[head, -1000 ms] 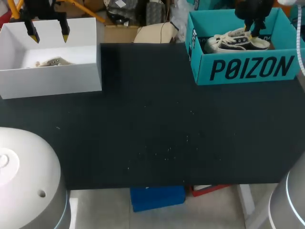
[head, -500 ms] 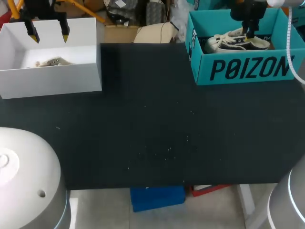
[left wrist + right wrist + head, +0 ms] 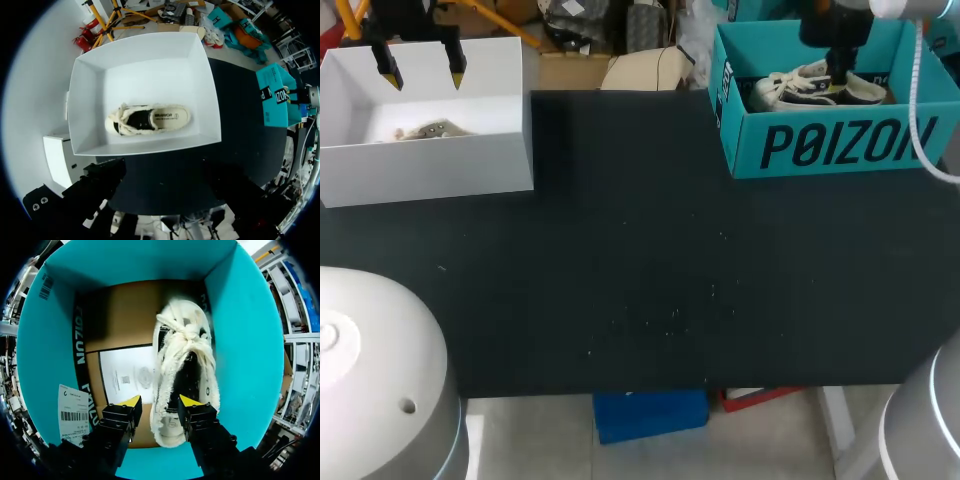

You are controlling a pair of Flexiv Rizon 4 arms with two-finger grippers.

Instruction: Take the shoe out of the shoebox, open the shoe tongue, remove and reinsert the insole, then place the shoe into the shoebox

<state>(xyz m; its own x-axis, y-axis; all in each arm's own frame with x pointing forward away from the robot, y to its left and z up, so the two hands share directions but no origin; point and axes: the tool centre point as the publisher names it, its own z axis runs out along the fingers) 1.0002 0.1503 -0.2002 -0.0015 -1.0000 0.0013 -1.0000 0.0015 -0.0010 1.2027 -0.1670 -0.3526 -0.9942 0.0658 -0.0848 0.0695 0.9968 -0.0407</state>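
You could see that the shoebox [image 3: 840, 145] was matt teal cardboard, with a raw brown floor and a smooth white paper sheet [image 3: 127, 377] on it. The shoe [image 3: 185, 370] was dark cloth with rough, frayed cream edges and soft laces. The white box [image 3: 430, 165] looked smooth and matt. The table [image 3: 640, 250] was matt black, a little dusty.

From the head view the right gripper [image 3: 840, 70] stands inside the teal shoebox [image 3: 840, 145], its fingertips lost against its dark body, which covers the middle of the shoe [image 3: 790, 90]; the box's front wall hides the sole. The left wrist view shows the left gripper [image 3: 422, 72] only as dark finger bodies (tips cut off). The pale shoe [image 3: 425, 130] in the white box [image 3: 430, 170] looks clear from above.
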